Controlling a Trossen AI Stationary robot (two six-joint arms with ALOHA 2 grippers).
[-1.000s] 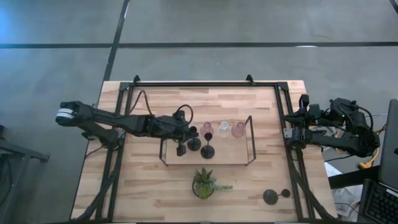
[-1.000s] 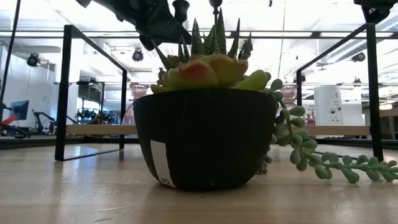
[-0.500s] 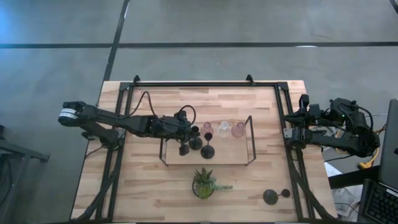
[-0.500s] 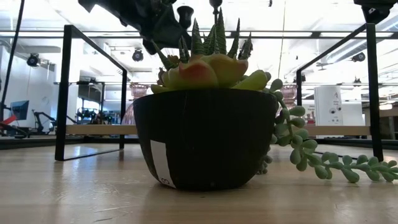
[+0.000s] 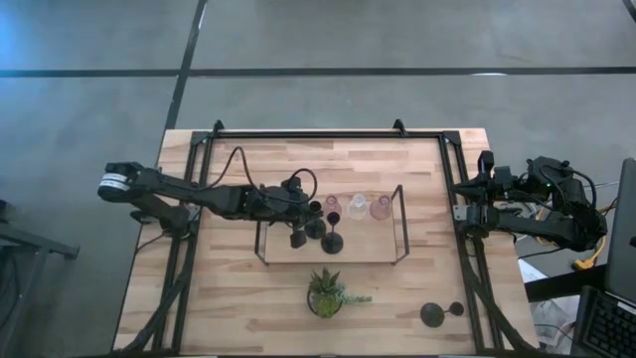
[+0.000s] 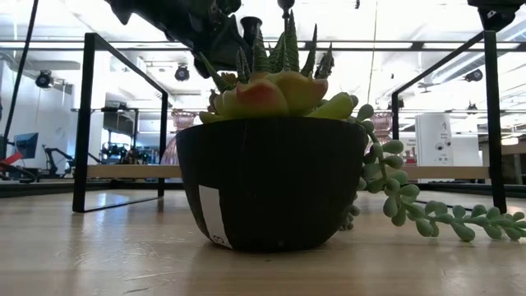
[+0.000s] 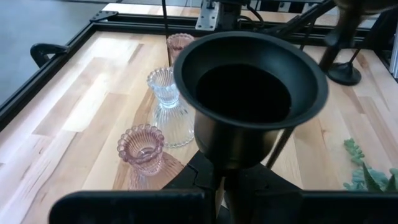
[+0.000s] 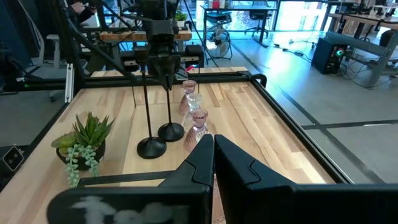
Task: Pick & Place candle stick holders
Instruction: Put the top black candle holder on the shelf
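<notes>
My left gripper (image 5: 295, 211) reaches from the table's left over the black wire-framed wooden tray (image 5: 398, 224) and is shut on a black thin-stemmed candle stick holder (image 7: 249, 93). The holder's cup also shows in the low view (image 6: 251, 23). Another black holder (image 5: 333, 242) stands on its round base in the tray. Three squat glass holders, pink (image 5: 333, 205), clear (image 5: 358, 206) and pink (image 5: 381, 207), stand in a row along the tray's far side. One more black holder (image 5: 432, 315) stands near the table's near right corner. My right gripper (image 8: 214, 163) is shut and empty at the table's right edge. My left gripper pinches the black holder's thin stem (image 7: 219, 177) just below the cup, between its two fingers. The fingers slant down from the table's left. The holder is upright, its cup above the fingers with the opening up. Its base is hidden, so I cannot tell whether it rests on the tray.
A small green plant in a black pot (image 5: 326, 291) stands on the table just near of the tray. A black rail frame (image 5: 328, 134) runs along the table's far, left and right edges. Bare wood lies to the left of the plant and at the far side.
My left gripper has gone toward the table's right edge and a little down with the black holder, still shut on it. The holder's cup has stayed upright and now stands closer to the other black holder in the tray.
</notes>
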